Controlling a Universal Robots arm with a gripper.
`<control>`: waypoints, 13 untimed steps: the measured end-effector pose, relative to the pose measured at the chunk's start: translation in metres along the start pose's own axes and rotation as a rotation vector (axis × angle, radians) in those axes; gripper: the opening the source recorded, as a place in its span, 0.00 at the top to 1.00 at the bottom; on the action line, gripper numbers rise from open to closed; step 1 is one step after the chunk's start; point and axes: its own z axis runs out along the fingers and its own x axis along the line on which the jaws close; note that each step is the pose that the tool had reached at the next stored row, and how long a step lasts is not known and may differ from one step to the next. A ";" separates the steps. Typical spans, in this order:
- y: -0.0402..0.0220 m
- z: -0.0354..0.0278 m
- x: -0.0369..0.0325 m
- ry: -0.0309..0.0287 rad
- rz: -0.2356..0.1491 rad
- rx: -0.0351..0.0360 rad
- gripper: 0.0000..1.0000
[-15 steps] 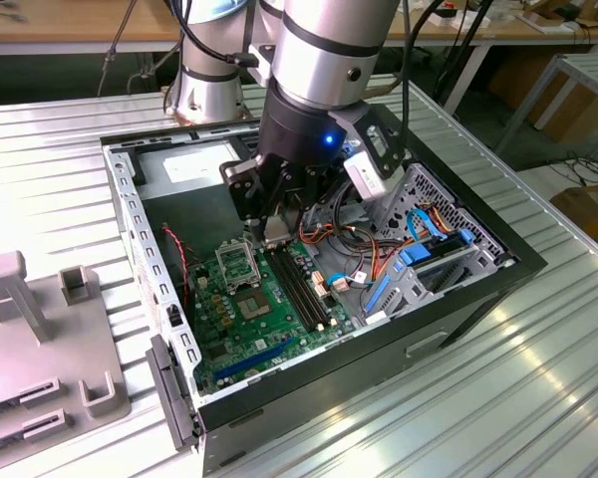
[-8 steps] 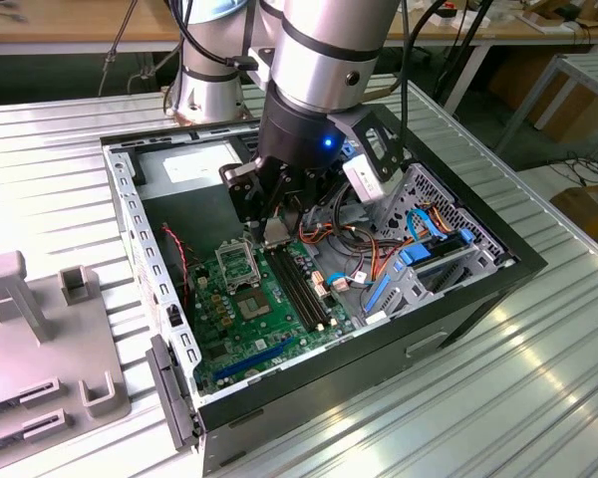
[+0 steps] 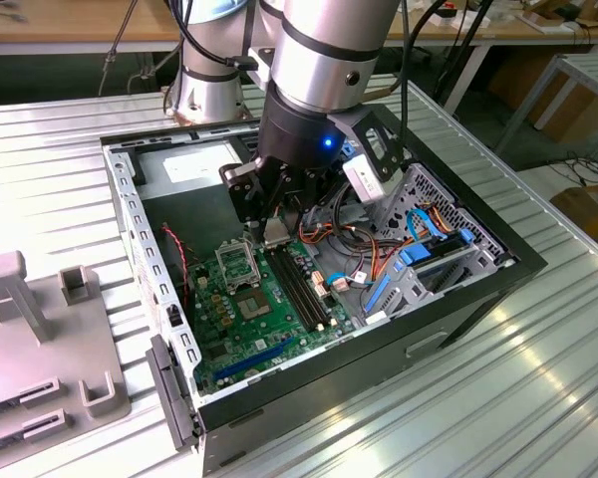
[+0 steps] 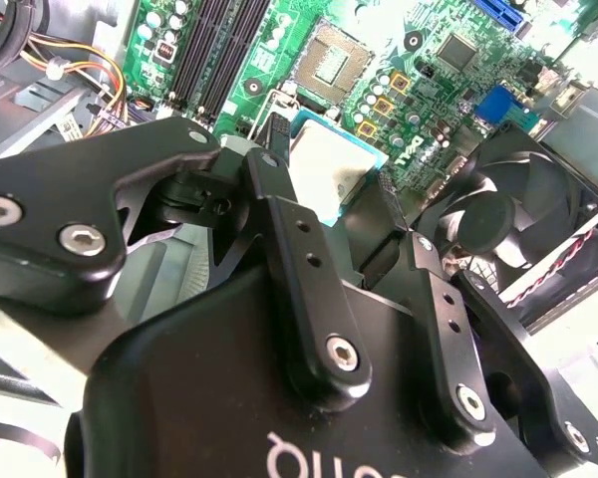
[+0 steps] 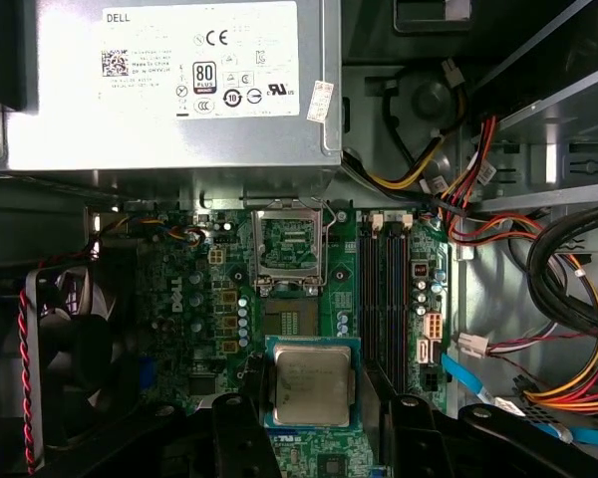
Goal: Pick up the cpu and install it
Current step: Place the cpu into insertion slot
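My hand [image 4: 334, 189] is clamped on the cpu [image 5: 312, 386] by its edges and hovers over the green board [image 5: 204, 329]. The open socket [image 5: 291, 321] is near, beside the hand, not under it. Risks: the thin edge grip slips and the chip drops. A tilted or offset landing bends the socket pins.

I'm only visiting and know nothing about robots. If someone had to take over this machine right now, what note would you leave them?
Gripper: shut on the cpu, holding it above the green motherboard inside the open computer case.
Done: the cpu is picked up.
Left: the cpu is not in the socket, which lies bare with its metal frame hinged open.
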 end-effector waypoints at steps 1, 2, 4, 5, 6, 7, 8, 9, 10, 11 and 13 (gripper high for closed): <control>0.0000 0.0000 0.0000 0.0000 0.000 -0.0001 0.53; 0.0000 0.0000 0.0000 0.0000 0.000 -0.0001 0.53; -0.0001 0.0011 0.0000 -0.0001 0.000 -0.0004 0.53; -0.0001 0.0027 -0.0001 0.0000 0.000 -0.0001 0.53; 0.0000 0.0047 -0.0001 0.0000 0.000 -0.0002 0.53; 0.0000 0.0063 -0.0002 0.0000 0.000 -0.0002 0.53; -0.0001 0.0086 -0.0002 0.0002 -0.001 0.0000 0.53; -0.0003 0.0104 -0.0003 0.0003 -0.003 0.0000 0.53; -0.0011 0.0134 -0.0004 0.0004 -0.010 0.0003 0.53; -0.0014 0.0152 -0.0005 0.0005 -0.015 0.0004 0.53; -0.0017 0.0189 -0.0006 0.0005 -0.021 0.0006 0.53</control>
